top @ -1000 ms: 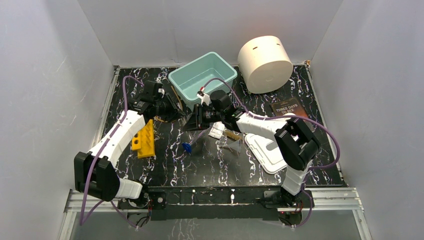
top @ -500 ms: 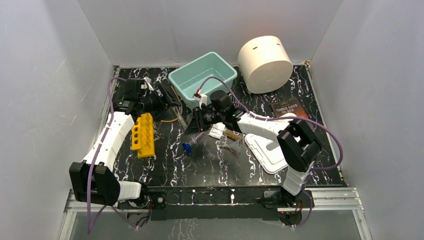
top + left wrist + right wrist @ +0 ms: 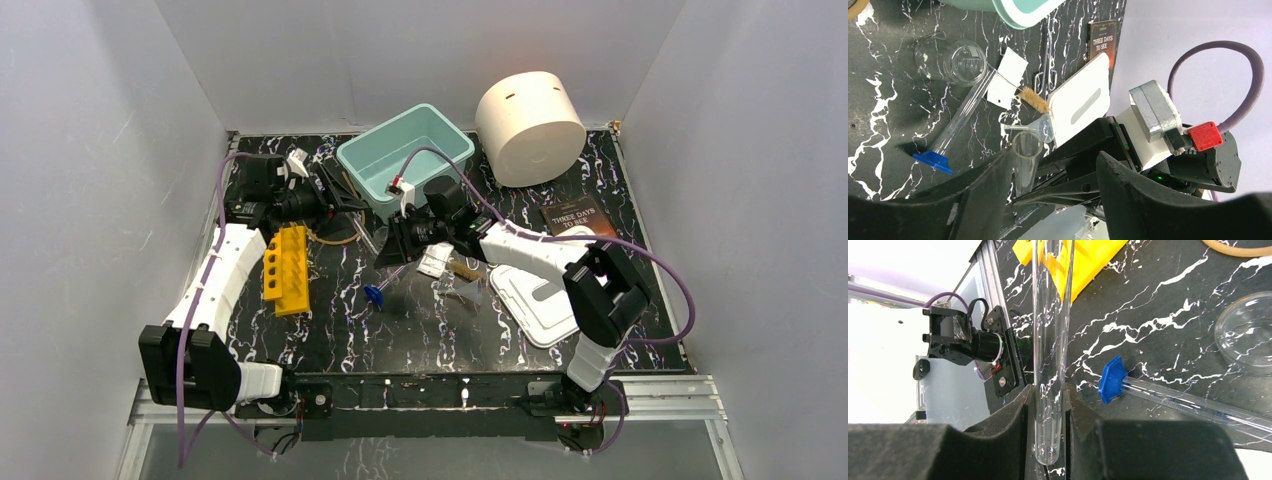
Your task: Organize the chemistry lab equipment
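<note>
My right gripper (image 3: 388,243) is shut on a clear test tube (image 3: 1050,315), held near its round bottom between the pads (image 3: 1078,405). My left gripper (image 3: 338,198) is open and empty just left of it, and the tube's open mouth (image 3: 1026,149) shows between its jaws. On the table lie a measuring cylinder with a blue foot, a glass beaker (image 3: 955,62), a clear funnel (image 3: 1042,127), a wire-handled brush (image 3: 1034,99), a flat packet (image 3: 1007,77) and amber tubing (image 3: 335,238).
A yellow tube rack (image 3: 285,268) lies by the left arm. A teal bin (image 3: 352,160) stands at the back, with a cream cylinder (image 3: 530,125) to its right. A dark book (image 3: 578,218), a white lid (image 3: 535,295) and metal forceps (image 3: 1047,60) lie on the right.
My left gripper has opened and risen. The right gripper has stayed nearly in place with the test tube still in it.
</note>
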{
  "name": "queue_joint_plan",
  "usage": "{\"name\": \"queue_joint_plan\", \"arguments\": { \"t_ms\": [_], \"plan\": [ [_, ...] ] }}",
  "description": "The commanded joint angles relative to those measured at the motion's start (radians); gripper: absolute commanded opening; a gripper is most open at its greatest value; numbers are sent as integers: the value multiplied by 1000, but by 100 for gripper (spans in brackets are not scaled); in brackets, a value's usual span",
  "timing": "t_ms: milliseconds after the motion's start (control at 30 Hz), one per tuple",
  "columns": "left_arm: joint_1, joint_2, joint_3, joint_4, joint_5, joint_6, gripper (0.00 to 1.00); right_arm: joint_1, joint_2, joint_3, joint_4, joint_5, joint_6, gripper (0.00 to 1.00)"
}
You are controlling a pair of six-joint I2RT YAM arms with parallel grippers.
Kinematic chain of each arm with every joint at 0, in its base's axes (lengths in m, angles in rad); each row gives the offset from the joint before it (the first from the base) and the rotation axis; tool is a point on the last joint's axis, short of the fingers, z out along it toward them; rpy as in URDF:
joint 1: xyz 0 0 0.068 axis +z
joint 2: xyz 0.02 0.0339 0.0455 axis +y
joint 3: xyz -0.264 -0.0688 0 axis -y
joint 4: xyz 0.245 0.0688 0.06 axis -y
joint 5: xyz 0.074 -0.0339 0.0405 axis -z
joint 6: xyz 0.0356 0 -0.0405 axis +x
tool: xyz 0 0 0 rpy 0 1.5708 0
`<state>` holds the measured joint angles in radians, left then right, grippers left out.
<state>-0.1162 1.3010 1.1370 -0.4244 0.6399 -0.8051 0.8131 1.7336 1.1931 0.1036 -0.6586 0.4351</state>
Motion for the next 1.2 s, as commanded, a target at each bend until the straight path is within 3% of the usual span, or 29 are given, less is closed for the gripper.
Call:
{"name": "queue_joint_plan", "arguments": {
  "t_ms": [0,233,467,667,767,867,967,1067,1167],
  "plan": [
    [1,4,-6,1,74,-12,57,-12,-53,56,23,-22,-33,20],
    [1,45,1,-18,71,7,64,-14,-51,55,30,-55,-47,20],
    [1,61,18,-34,103,53,36,-15,-17,103,-52,-85,-112,20],
    [1,60,-4,-32,116,55,27,-20,6,144,-150,-74,-198,20],
    [1,53,-13,-32,107,67,28,-31,17,164,-176,-74,-207,20],
    [1,39,-27,-31,99,86,43,-43,32,185,-189,-85,-200,20],
    [1,35,-43,-10,79,120,38,-47,50,199,-183,-136,-187,20],
    [-3,50,-55,12,77,126,46,-47,71,221,-202,-176,-176,20],
    [-7,53,-49,17,65,131,47,-46,86,240,-230,-178,-174,21]
  ]
}}
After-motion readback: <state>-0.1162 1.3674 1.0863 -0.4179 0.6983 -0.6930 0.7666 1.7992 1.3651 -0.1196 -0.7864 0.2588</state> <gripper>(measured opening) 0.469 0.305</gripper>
